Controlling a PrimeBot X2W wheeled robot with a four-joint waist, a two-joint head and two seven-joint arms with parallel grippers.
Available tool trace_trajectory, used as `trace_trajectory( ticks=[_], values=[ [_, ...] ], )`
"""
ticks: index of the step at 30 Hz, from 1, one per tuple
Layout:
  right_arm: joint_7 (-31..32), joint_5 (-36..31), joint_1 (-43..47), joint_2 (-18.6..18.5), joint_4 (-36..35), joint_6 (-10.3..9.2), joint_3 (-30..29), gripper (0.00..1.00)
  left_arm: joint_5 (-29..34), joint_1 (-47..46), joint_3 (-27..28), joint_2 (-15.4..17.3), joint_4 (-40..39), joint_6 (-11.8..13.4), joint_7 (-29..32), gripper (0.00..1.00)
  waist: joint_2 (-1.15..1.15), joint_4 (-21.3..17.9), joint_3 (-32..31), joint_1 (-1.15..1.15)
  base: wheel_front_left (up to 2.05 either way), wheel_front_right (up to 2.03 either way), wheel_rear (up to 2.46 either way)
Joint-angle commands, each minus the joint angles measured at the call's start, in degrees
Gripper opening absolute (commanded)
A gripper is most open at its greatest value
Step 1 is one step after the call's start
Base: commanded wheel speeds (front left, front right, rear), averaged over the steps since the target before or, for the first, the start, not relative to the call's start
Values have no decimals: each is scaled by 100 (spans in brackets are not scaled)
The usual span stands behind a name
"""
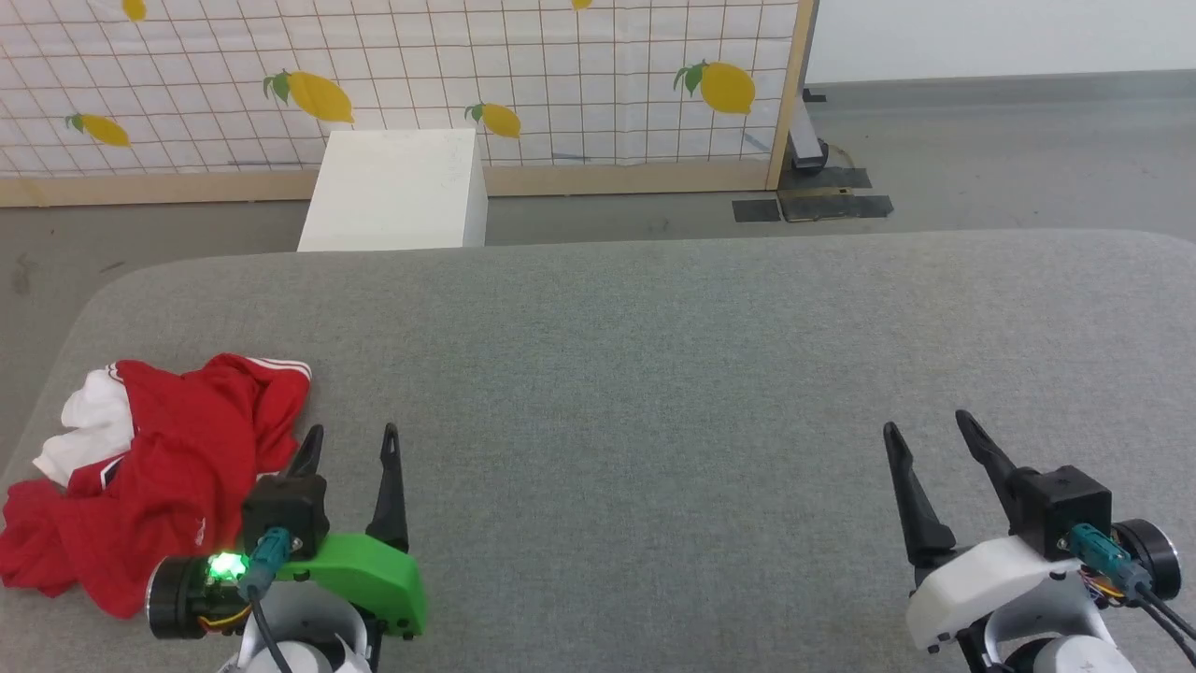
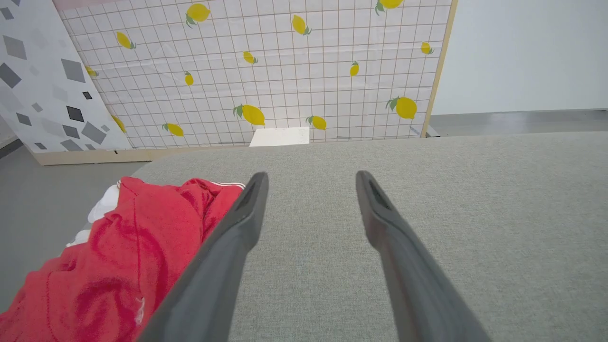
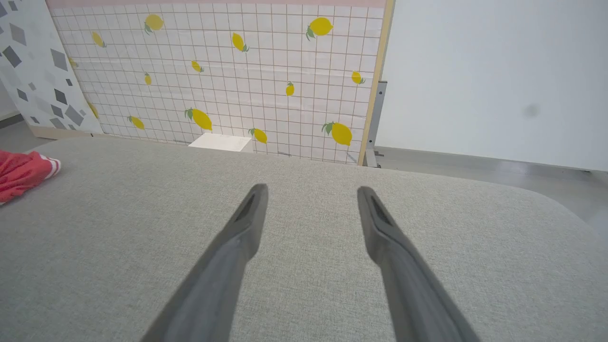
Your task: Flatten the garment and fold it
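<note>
The garment (image 1: 159, 477) lies crumpled in a red heap with white patches and striped trim at the near left of the grey table (image 1: 654, 374). My left gripper (image 1: 350, 436) stands open just right of the heap, its left finger beside the cloth, nothing between the fingers. In the left wrist view the garment (image 2: 118, 256) bunches left of the open left gripper (image 2: 311, 176). My right gripper (image 1: 925, 425) is open over bare table at the near right. The right wrist view has the open right gripper (image 3: 311, 190) and a corner of the garment (image 3: 23, 173) far left.
A white box (image 1: 397, 192) stands on the floor behind the table's far edge. Behind it runs a lemon-patterned grid screen (image 1: 402, 75) with a wooden frame. Dark tape patches (image 1: 813, 206) mark the grey floor at the back right.
</note>
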Motion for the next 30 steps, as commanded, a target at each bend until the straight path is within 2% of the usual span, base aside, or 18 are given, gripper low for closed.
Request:
trace_trajectory(
  ticks=[1, 14, 30],
  values=[
    [-66, 99, 56, 0, 45, -1, -13, 100, -32, 8, -34, -1, 38, 10, -70, 100, 0, 1, 0, 0, 0, 0, 0],
    [-216, 292, 92, -1, 157, -2, -34, 100, -144, 1, -108, -3, 143, 52, -222, 100, 0, 130, 14, 0, 0, 0, 0],
    [-406, 526, 133, -1, 301, -3, 65, 100, -281, 61, -99, -3, 199, 109, -412, 100, 0, 740, 35, 0, 0, 0, 0]
  ],
)
